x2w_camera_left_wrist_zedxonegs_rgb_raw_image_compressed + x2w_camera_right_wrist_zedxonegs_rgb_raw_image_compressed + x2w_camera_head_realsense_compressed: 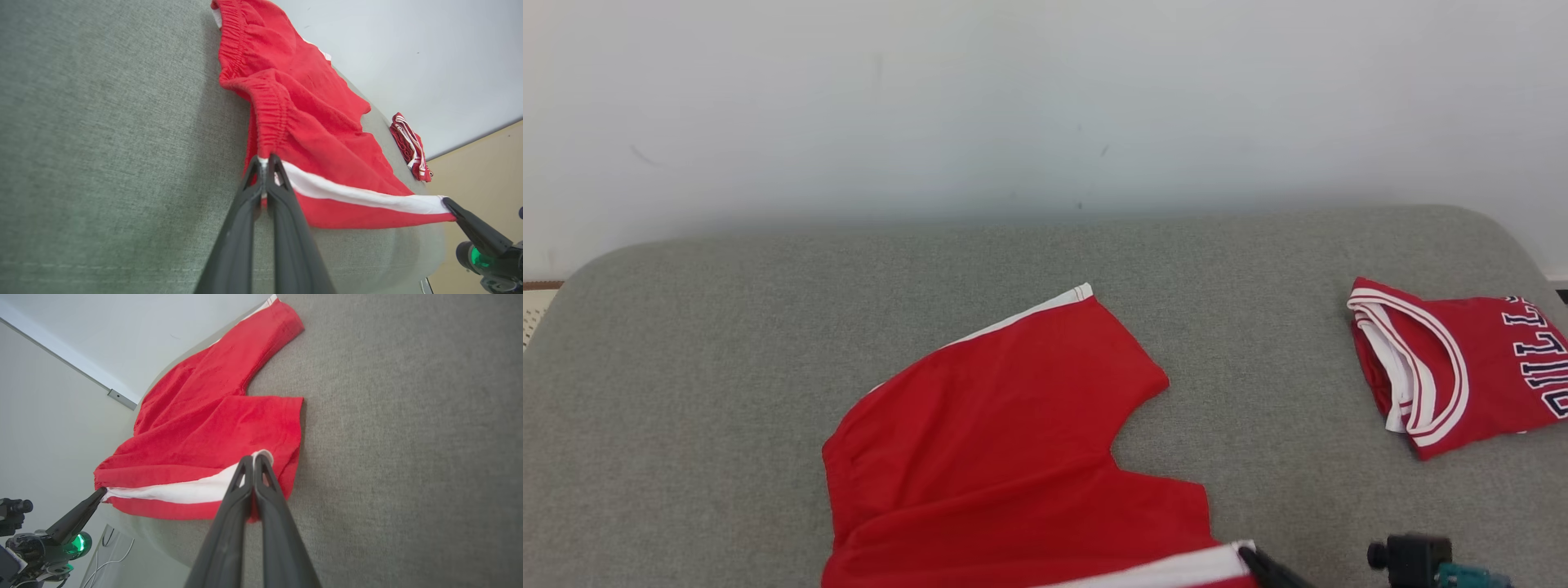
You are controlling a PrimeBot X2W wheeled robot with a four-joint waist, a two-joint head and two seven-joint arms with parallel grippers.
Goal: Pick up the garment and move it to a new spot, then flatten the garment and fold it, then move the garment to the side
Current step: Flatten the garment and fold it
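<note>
A pale wall (1013,98) is rising behind a broad grey cushioned surface (686,367), coarse-woven and rounded at its corners. The garment, red shorts (988,425) of soft knit, is lying near the front middle of that surface, one leg fanning out toward the wall. A folded red jersey (1462,367) with a white-trimmed neckline is sitting well apart at the right, with open grey weave lying between the two. A white side stripe (359,196) is stretching taut between the grippers. The left gripper (264,160) is pinching the stripe's waistband end, its fingers pressed together on the cloth. The right gripper (254,459) is pinching the hem end likewise. The left wrist view is bringing out the gathered elastic waistband, while the head view is giving the jersey's dark lettering
</note>
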